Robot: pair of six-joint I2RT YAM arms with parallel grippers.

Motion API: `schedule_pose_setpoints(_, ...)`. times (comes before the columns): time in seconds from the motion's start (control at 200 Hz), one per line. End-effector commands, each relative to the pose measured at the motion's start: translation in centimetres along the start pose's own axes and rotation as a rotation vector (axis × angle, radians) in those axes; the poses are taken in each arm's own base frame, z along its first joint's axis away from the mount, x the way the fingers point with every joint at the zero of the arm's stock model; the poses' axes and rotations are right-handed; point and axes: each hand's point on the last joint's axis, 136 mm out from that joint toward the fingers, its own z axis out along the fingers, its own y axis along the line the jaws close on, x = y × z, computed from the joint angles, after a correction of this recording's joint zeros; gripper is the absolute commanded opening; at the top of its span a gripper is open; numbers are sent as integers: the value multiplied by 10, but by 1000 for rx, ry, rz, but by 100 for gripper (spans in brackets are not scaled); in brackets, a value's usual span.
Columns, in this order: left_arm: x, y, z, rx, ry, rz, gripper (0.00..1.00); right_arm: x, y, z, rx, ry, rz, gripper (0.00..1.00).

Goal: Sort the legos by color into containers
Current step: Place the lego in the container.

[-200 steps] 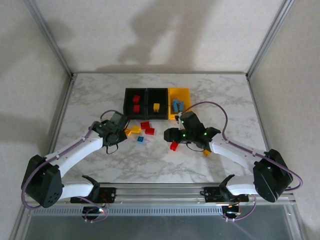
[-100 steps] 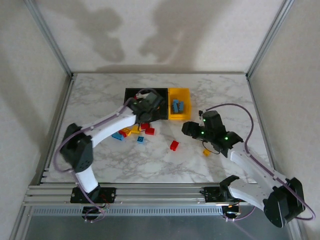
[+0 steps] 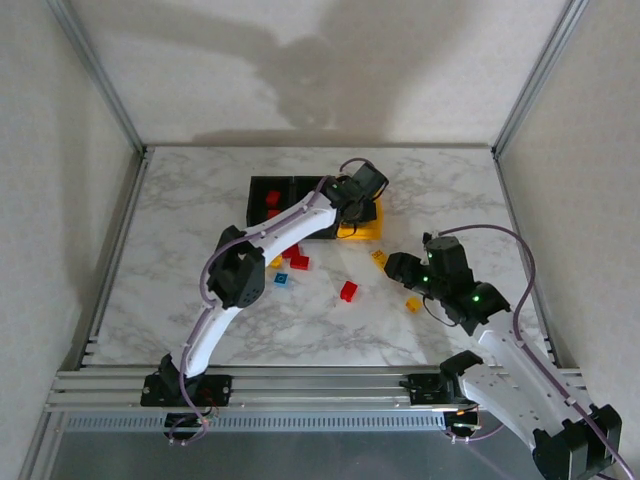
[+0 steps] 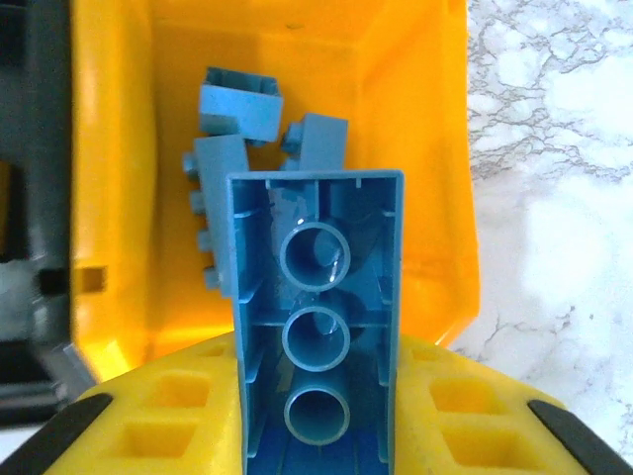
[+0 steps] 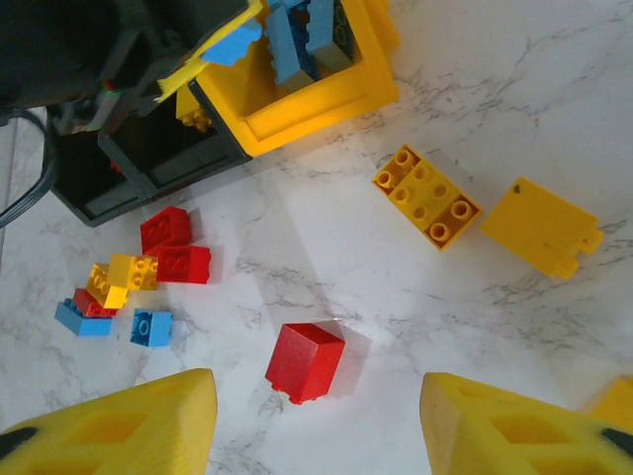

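My left gripper (image 3: 358, 196) hangs over the yellow container (image 3: 370, 229), shut on a blue lego (image 4: 316, 327) held underside up between the yellow fingers (image 4: 148, 426). Several blue legos (image 4: 242, 109) lie inside the yellow container (image 4: 425, 119). Left of it stand two black containers (image 3: 262, 190); the far-left one holds red legos (image 3: 272, 198). My right gripper (image 3: 400, 268) stands open over the table, nothing between its fingers (image 5: 119, 426). A red lego (image 5: 305, 361) lies below it on the marble, also seen from above (image 3: 348, 291).
Two yellow legos (image 5: 426, 196) (image 5: 539, 227) lie right of the red one. A cluster of red, yellow and blue legos (image 3: 290, 262) sits in front of the black containers. The left arm (image 3: 280, 228) stretches diagonally across the table's middle.
The left arm has swung from the table's left side, across the black containers, to above the yellow one. The right arm has pulled back to the right, away from the red lego.
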Motion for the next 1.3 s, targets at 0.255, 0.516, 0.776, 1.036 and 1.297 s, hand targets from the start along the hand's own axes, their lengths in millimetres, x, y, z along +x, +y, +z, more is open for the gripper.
schedule_pose_setpoints(0.255,8,3,23,-1,77,20,35,0,-11,-5,34,-23,13,57)
schedule_pose_setpoints(0.516,-12,-13,-3,68,27,36,54,-1,-9,-2,34,-16,13,57)
schedule_pose_setpoints(0.776,-24,-33,-63,189,-35,31,57,-6,-13,6,93,7,-4,59)
schedule_pose_setpoints(1.036,8,-5,-118,293,-52,37,62,-12,-49,26,298,61,-7,61)
schedule_pose_setpoints(1.297,76,48,-127,292,-10,85,64,-16,-71,56,389,123,99,74)
